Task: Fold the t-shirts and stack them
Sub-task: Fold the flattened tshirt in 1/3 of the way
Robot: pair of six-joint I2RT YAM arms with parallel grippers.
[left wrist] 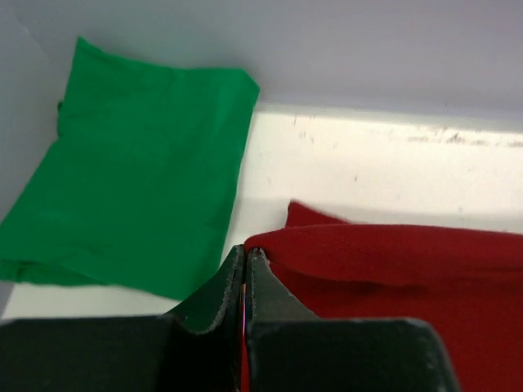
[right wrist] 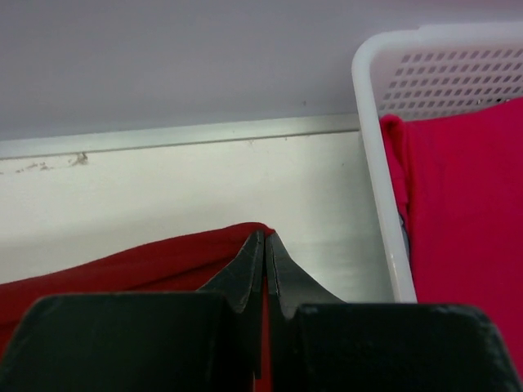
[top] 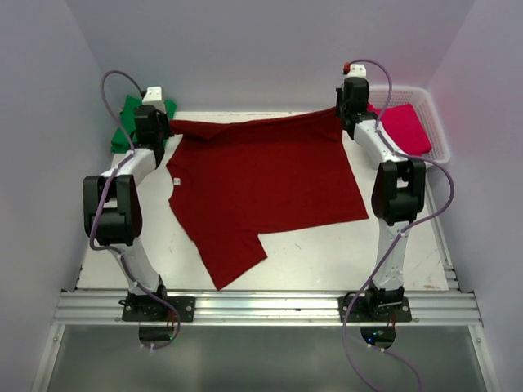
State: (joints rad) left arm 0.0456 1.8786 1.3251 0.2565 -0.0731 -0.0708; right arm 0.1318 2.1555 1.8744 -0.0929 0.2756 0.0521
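Starting at the far left, a green shirt (top: 124, 122) lies folded against the side wall on the bench (top: 310, 253). Just beside it, the left gripper (left wrist: 247, 260) has its jaws closed on the far left corner of the red shirt (top: 261, 184), the cloth nipped right at the tips. The red shirt is spread open across the middle of the bench, its far edge drawn in a line between the two arms and one flap reaching toward the near rail. The right gripper (right wrist: 265, 245) has its jaws pinched shut on the far right corner. Just past it stands a white basket (top: 433, 114) with a pink shirt (top: 404, 126) inside.

Both holds look thin, so if the arms pull apart or jerk, I judge the cloth could slip from one pinch and the fold would land crooked. On the left, the gripper sits so near the green shirt that a sideways sweep might drag or rumple it. On the right, a swing outward could knock the basket rim. Uneven travel between the two arms would skew the hem.

Counted: three shirts, one green, one red and one pink; one basket; two grippers, both gripping the red shirt.
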